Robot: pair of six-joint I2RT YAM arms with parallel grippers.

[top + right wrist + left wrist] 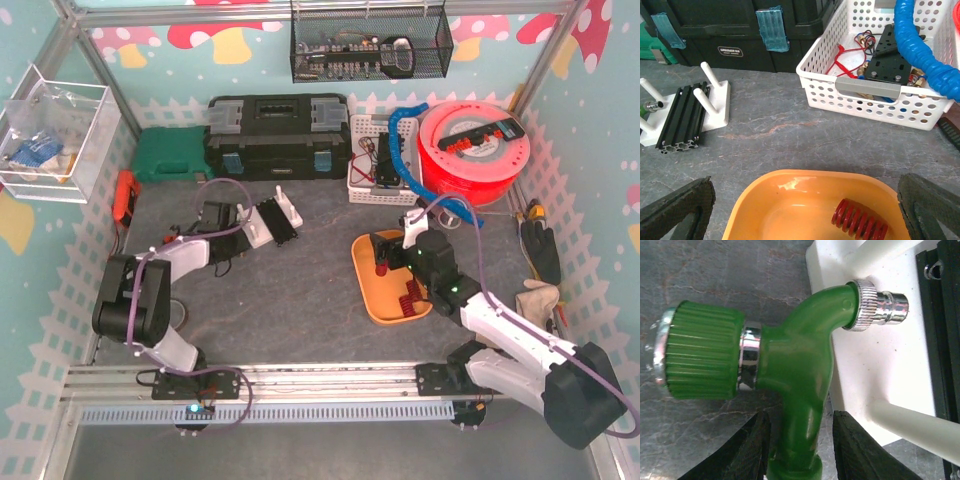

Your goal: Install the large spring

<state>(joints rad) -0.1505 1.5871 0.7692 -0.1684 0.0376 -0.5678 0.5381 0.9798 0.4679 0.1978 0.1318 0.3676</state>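
While grey table (790,140) surrounds the orange tray (747,205), my right tool (805,207) gapes above it; left tool (800,450) closes around a cropped green fitting (795,365).

Bright, even light comes from overhead onto my counter (300,320), leaving only short, soft shadows beneath my arms. Up close, the green fitting (795,370) carries white glare streaks and its chrome rings glint, while the fingers (740,460) of my left pincer (800,420) are dark and blurred. The orange tray (780,210) shows a soft sheen; my right pincer (805,179) blurs at the lower corners.
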